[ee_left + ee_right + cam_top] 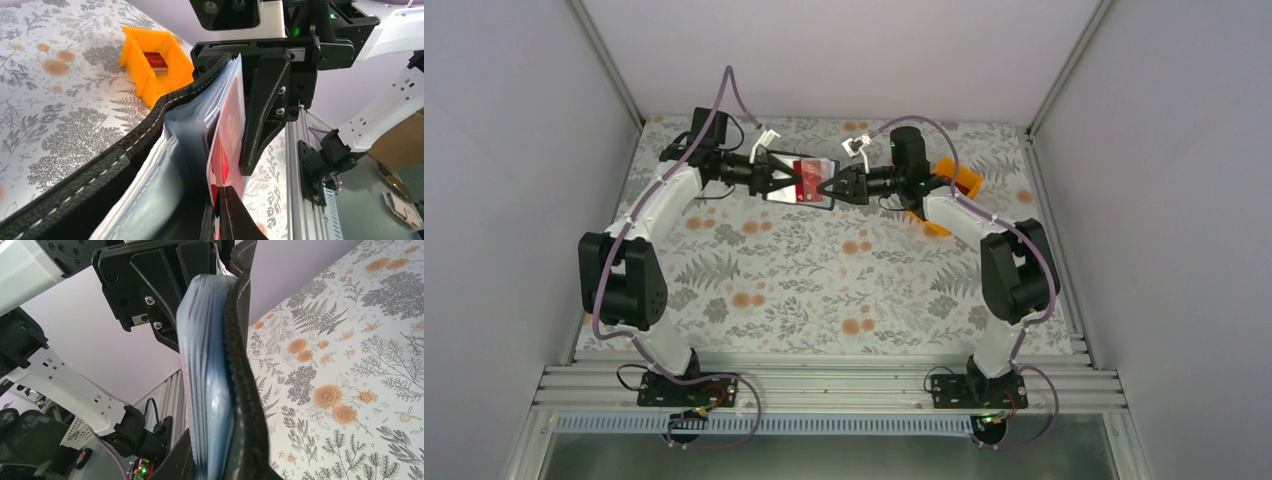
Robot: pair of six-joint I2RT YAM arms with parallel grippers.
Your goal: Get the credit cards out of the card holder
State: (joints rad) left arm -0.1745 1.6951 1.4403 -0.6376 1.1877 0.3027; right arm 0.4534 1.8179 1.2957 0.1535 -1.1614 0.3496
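Partly done, I judge: one red card (155,61) already lies in the orange bin (134,52), down on the desk (824,290) beyond the right tool (829,187). That tool is nearly closed, clamping one end of the open card holder (145,130) above the desk. Facing it, the left tool (776,181) is pinched tight on another red card (227,135) in its clear pocket, not yet drawn out.

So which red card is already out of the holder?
The card in the orange bin; the other card sits sleeved inside the holder.
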